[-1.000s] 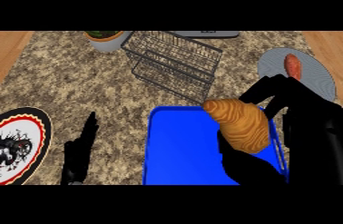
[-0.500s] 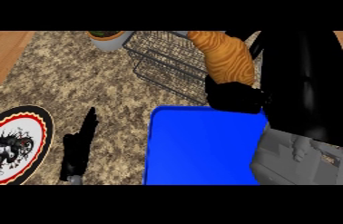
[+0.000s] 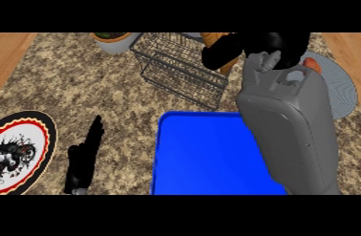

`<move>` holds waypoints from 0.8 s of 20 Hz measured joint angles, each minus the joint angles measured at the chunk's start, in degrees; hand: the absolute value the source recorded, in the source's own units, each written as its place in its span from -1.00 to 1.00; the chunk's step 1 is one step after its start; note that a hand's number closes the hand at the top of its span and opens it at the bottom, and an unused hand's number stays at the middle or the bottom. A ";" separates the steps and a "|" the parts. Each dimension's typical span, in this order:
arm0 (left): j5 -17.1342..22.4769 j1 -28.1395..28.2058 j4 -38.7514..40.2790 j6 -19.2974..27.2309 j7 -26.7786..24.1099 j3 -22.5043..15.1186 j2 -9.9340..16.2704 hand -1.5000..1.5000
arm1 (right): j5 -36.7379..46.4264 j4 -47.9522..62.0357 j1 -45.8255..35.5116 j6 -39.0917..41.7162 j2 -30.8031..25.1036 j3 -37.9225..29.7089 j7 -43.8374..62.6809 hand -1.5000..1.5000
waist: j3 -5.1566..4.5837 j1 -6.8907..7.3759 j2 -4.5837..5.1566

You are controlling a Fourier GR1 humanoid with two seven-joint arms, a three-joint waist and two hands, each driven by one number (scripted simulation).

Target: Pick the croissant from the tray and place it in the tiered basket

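Up at the far edge of the counter, peeking out as an orange-brown crust on both sides of the black right hand (image 3: 243, 48), being held above the right end of the tiered basket (image 3: 180, 68): the croissant (image 3: 214, 38), mostly hidden by the fingers curling round it. Hanging over the wire rim rather than lying inside; whether touching the wires, impossible to tell. Reaching up from the lower right and covering much of that side, the grey right forearm (image 3: 292, 130), crossing over the far right corner of the blue tray (image 3: 204, 158). Sitting bare in the near middle of the speckled stone counter (image 3: 70, 87), that tray, just nearer than the basket. Standing beyond the basket's left end, cut by the upper edge, a grey pot (image 3: 116, 40). Showing past the forearm at the right, part of a grey plate (image 3: 338, 87) with something orange-red (image 3: 310, 63) lying on it, too hidden to name. Resting left of the tray with fingers straight, pressed together and pointing away, the left hand (image 3: 84, 156), holding nothing. Lying at the left edge, a round plate (image 3: 21, 154) with a black rim, red border and dark picture.
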 measured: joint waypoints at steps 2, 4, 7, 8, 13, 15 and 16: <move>0.09 -0.21 -1.12 -0.16 1.28 0.10 0.26 0.00 | -0.12 5.14 -0.71 -3.11 0.03 0.21 -1.67 1.00 | 0.00 0.13 0.04; 0.05 -0.58 -0.80 -0.25 1.22 0.17 0.12 0.00 | -0.27 9.48 -1.99 -4.91 0.07 -0.24 -2.35 1.00 | 0.00 0.08 0.06; 0.30 -1.40 0.12 -0.64 1.03 0.75 0.24 0.00 | -0.03 16.41 -2.94 -9.70 0.10 0.88 -3.07 1.00 | 0.00 0.18 0.11; 0.65 -2.09 0.29 -0.93 1.51 1.15 0.42 0.00 | -0.08 18.93 -3.40 -11.26 0.11 1.36 -3.16 1.00 | 0.00 0.25 0.13; 0.10 -0.84 0.66 -1.13 0.11 0.73 0.13 0.00 | -0.85 28.71 -4.63 -18.68 0.10 1.18 -5.08 1.00 | 0.00 0.29 0.15; -0.26 -0.73 0.11 -1.06 0.56 0.18 -0.17 0.00 | -2.61 32.11 -4.93 -23.18 0.12 0.94 -6.01 1.00 | 0.01 0.57 0.23; -0.61 -1.09 0.21 -0.67 0.77 -0.06 -0.52 0.00 | -4.12 33.31 -4.60 -25.37 0.14 0.94 -6.47 1.00 | 0.02 0.69 0.26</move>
